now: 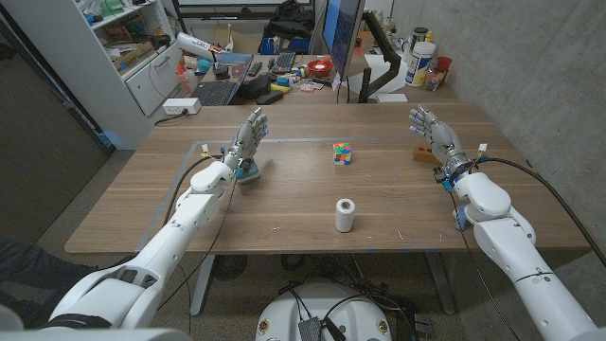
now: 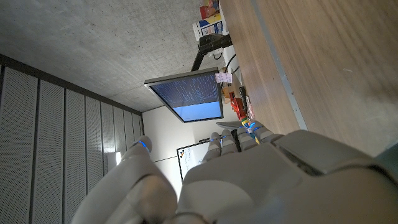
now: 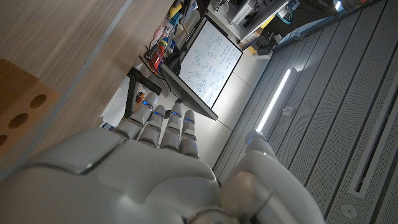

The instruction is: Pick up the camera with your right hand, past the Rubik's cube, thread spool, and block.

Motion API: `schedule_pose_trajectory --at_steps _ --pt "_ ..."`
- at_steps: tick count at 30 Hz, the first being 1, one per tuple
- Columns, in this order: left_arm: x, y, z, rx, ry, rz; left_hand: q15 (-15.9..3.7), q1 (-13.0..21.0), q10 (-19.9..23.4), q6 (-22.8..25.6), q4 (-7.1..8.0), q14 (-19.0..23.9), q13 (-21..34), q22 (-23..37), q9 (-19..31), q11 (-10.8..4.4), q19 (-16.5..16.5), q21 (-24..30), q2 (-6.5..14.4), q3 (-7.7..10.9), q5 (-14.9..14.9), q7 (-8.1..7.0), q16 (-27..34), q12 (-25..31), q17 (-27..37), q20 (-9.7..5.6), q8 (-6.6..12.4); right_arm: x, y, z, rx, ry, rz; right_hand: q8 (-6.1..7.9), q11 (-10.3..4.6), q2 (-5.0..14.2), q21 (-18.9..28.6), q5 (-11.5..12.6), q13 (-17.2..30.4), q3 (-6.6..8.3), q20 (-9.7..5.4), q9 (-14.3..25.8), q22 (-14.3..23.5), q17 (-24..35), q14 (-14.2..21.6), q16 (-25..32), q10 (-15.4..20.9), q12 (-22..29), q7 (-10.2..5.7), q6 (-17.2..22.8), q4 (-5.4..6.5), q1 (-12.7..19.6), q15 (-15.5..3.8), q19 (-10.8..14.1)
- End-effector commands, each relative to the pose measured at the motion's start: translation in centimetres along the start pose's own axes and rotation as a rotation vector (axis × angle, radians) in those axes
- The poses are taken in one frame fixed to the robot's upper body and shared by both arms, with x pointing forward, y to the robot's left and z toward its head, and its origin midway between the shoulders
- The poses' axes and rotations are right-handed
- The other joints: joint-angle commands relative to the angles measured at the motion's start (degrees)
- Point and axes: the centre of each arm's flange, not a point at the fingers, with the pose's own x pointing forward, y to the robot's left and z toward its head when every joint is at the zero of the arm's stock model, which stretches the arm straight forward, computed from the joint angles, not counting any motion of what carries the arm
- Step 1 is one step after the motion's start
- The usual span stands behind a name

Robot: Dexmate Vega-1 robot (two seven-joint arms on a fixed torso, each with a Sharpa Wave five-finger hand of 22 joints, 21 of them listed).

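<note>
A small teal-and-grey object (image 1: 248,171), apparently the camera, sits on the table's left side, partly hidden under my left wrist. My left hand (image 1: 250,132) is raised above it, fingers apart, holding nothing. The Rubik's cube (image 1: 342,152) stands mid-table. The white thread spool (image 1: 345,215) stands upright nearer the front edge. An orange wooden block (image 1: 422,152) with round holes (image 3: 18,102) lies at the right, just beside my right hand (image 1: 431,127). That hand is lifted with its fingers (image 3: 165,127) spread and nothing in it.
The wooden table (image 1: 284,204) has a pale tape line across its far part. Behind it stand a monitor (image 1: 341,33), a laptop (image 1: 222,83), bottles (image 1: 421,62) and desk clutter. A white power strip (image 1: 180,106) lies at the far left corner.
</note>
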Motion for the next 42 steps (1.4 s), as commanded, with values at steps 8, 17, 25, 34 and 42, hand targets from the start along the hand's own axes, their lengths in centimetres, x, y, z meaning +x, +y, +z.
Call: schedule_pose_trajectory --at_steps 8,17,25,34,42 --pt "-0.2 0.4 0.9 0.0 -0.017 0.001 0.05 0.5 -0.4 0.2 0.11 -0.2 0.3 0.1 0.3 0.08 -0.2 -0.3 0.1 -0.34 0.3 0.11 0.1 0.1 0.2 -1.88 0.01 -1.3 0.1 0.1 -0.026 0.008 -0.028 0.16 0.0 -0.01 -0.3 -0.2 0.1 -0.14 -0.95 0.2 0.2 0.3 0.6 -0.1 0.4 -0.1 -0.25 -0.1 -0.24 0.5 0.17 0.6" --pt "-0.7 0.4 1.0 -0.002 -0.018 0.004 0.07 0.5 -0.3 0.1 0.12 -0.2 0.3 0.1 0.4 0.08 -0.2 -0.5 0.1 -0.45 0.3 0.09 0.0 0.1 0.2 -1.92 -0.04 -1.9 0.2 0.3 -0.042 0.011 -0.033 0.15 0.1 0.01 -0.6 -0.2 0.1 -0.2 -0.97 0.2 0.2 0.3 0.6 -0.1 0.4 -0.1 -0.28 -0.1 -0.28 0.5 0.2 0.6" --pt "-0.9 0.1 1.0 -0.004 -0.017 0.002 0.06 0.5 -0.3 0.1 0.13 -0.2 0.3 0.1 0.4 0.09 -0.1 -0.7 0.2 -0.58 0.3 0.03 0.1 0.1 0.2 -1.92 -0.04 -2.5 0.2 0.4 -0.055 0.013 -0.038 0.13 0.01 0.03 -0.8 -0.2 0.1 -0.26 -0.97 0.2 0.2 0.3 0.6 -0.2 0.4 -0.1 -0.26 -0.2 -0.31 0.5 0.26 0.7" --pt "-0.9 -0.1 1.2 -0.002 -0.023 0.0 0.06 0.6 -0.4 0.2 0.13 -0.2 0.3 0.1 0.4 -0.08 0.0 -0.8 0.2 -0.68 0.3 0.04 0.0 0.1 0.2 -1.91 -0.03 -3.5 0.0 0.6 -0.065 0.016 -0.048 0.14 -0.04 0.03 -1.0 -0.2 0.1 -0.32 -0.95 0.2 0.2 0.3 0.6 -0.2 0.4 -0.2 -0.25 -0.2 -0.38 0.5 0.22 0.9" --pt "-1.2 -0.3 1.3 -0.002 -0.024 0.001 0.08 0.6 -0.3 0.1 0.15 -0.2 0.3 0.1 0.4 -0.13 0.0 -1.0 0.3 -0.8 0.3 0.05 0.1 0.1 0.2 -1.9 -0.06 -4.5 -0.1 0.7 -0.068 0.02 -0.065 0.15 0.1 0.04 -1.3 -0.2 0.1 -0.38 -0.89 0.2 0.2 0.2 0.7 -0.2 0.5 -0.2 -0.25 -0.2 -0.45 0.6 0.15 0.9"
